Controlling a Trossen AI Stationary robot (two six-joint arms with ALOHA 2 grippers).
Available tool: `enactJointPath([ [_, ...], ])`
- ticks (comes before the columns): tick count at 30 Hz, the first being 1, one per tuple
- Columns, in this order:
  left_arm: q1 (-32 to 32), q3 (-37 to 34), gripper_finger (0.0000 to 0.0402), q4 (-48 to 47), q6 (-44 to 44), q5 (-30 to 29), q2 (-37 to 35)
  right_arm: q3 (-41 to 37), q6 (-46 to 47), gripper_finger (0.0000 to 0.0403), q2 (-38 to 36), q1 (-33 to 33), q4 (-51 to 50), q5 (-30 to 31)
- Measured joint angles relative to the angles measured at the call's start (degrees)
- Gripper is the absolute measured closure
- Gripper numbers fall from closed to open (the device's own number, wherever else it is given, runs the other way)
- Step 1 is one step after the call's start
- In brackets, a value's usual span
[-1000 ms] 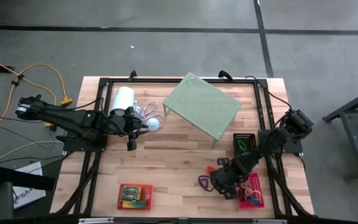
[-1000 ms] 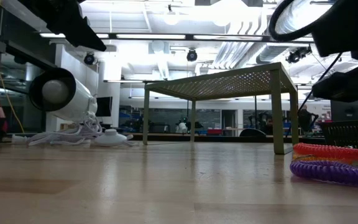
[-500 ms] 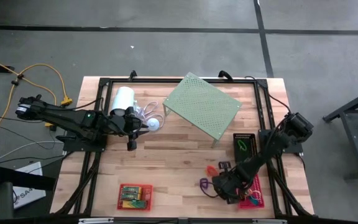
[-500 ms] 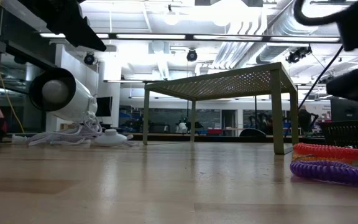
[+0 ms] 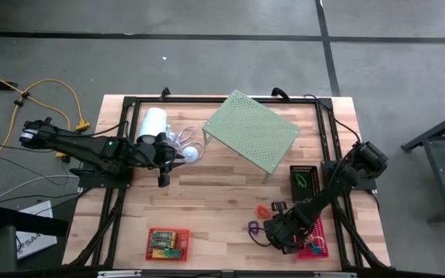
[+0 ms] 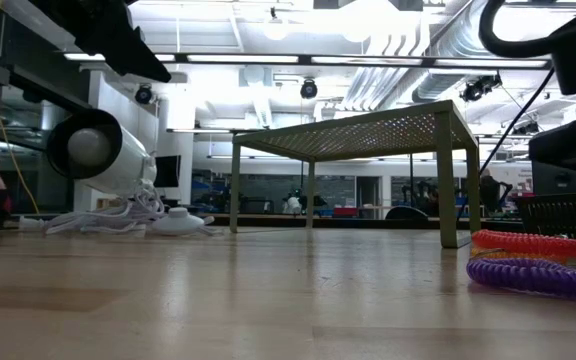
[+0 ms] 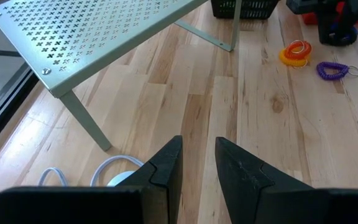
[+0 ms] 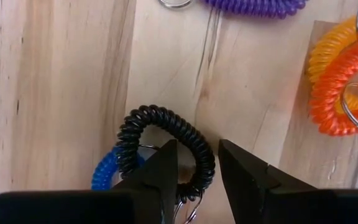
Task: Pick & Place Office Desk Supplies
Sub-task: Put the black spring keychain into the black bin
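Straddling a black coil loop (image 8: 166, 146) with right gripper (image 8: 197, 165) fingers parted, not yet clenched. Reaching low near the pink basket (image 5: 315, 249). Hovering left gripper (image 7: 197, 163) slightly parted, holding nothing.

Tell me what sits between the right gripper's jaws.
In the right wrist view, the black coil loop lies partly between the right gripper's open jaws.

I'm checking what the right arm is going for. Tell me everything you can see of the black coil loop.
The black coil loop is a springy spiral cord, plastic by its look, bent into a ring with a metal key ring at one end. It lies flat on the wooden table, overlapping a blue coil loop. The right gripper hangs above it, fingers apart on either side of one stretch of the coil, not yet closed on it.
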Motion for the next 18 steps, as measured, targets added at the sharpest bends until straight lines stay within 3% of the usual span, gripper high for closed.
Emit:
enactJointPath([
  [11, 0.0, 0.0, 0.0313, 0.0, 0.0, 0.0, 0.0, 0.0, 0.0, 0.0371, 0.0, -0.1, -0.1, 0.3],
  [18, 0.0, 0.0, 0.0313, 0.0, 0.0, 0.0, 0.0, -0.2, 0.1, 0.0383, -1.4, -0.5, 0.0, -0.9],
])
